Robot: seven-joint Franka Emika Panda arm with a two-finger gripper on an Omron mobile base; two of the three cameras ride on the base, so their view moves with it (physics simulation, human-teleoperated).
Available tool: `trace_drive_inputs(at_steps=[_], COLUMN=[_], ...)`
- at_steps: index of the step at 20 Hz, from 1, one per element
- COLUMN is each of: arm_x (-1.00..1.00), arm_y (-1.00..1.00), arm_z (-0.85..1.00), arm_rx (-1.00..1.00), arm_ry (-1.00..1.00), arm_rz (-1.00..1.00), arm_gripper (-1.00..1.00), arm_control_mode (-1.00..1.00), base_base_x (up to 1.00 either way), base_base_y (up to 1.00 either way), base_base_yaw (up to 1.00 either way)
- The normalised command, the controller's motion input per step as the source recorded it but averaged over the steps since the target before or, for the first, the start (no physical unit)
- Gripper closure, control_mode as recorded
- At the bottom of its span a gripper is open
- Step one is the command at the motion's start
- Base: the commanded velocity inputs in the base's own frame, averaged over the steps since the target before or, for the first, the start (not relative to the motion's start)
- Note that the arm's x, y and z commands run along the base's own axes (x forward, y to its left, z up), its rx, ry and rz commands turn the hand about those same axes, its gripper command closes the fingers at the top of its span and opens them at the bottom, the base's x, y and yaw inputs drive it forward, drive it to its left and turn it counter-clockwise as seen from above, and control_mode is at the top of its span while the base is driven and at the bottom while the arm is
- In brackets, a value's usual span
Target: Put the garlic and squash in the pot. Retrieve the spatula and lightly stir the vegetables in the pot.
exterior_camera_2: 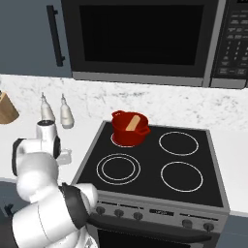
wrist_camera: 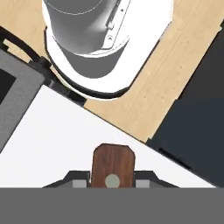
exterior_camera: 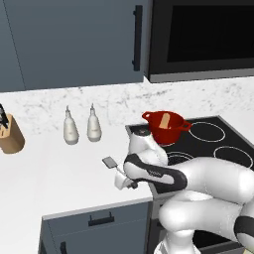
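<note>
Far left on counter: tan wooden knife block [exterior_camera: 11, 135] by the wall, then two white pointed-top bottles [exterior_camera: 71, 128] standing just beside each other; well apart from the work.
Spatula: short turner with square grey metal blade and dark brown handle [exterior_camera: 110, 162]; blade shows left of the wrist, low over the white counter [exterior_camera: 54, 171] near its front edge. In the hand view the brown handle end [wrist_camera: 113, 164] sits between the finger tips.
Gripper: two-finger gripper [exterior_camera: 123, 179] looks pinched on the handle; hand view shows the tips tight at each side of it. Judged holding, contact not fully seen.
Handling: stiff, light, thin tool; smooth handle could twist in the pinch if the blade catches, so hold mid-handle, not the very end.
Pot: round deep red pot with two small side handles [exterior_camera: 165, 125] on the black stovetop [exterior_camera_2: 193, 164], rear-left burner, right of the gripper.
Squash: tan-orange piece [exterior_camera_2: 132, 122] leans inside the pot. Garlic not made out.
Room: open counter left and front; pot rim stands high, so lift the blade over it. Front counter edge close below the hand; burners to the right bare.
</note>
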Motion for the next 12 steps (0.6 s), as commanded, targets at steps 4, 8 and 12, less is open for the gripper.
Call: trace_drive_inputs(at_steps=[4, 8, 12], arm_x=[-0.51, -0.64, -0.57], arm_y=[0.0, 0.0, 0.0], arm_z=[0.99, 0.68, 0.47], arm_rx=[0.38, 0.44, 0.44], arm_ry=[0.01, 0.05, 0.04], arm_rz=[-0.25, -0.45, -0.57], arm_gripper=[1.0, 1.0, 1.0], arm_control_mode=[-1.0, -1.0, -1.0], base_base_x=[0.0, 0.0, 0.0], base_base_y=[0.0, 0.0, 0.0], base_base_yaw=[0.0, 0.0, 0.0])
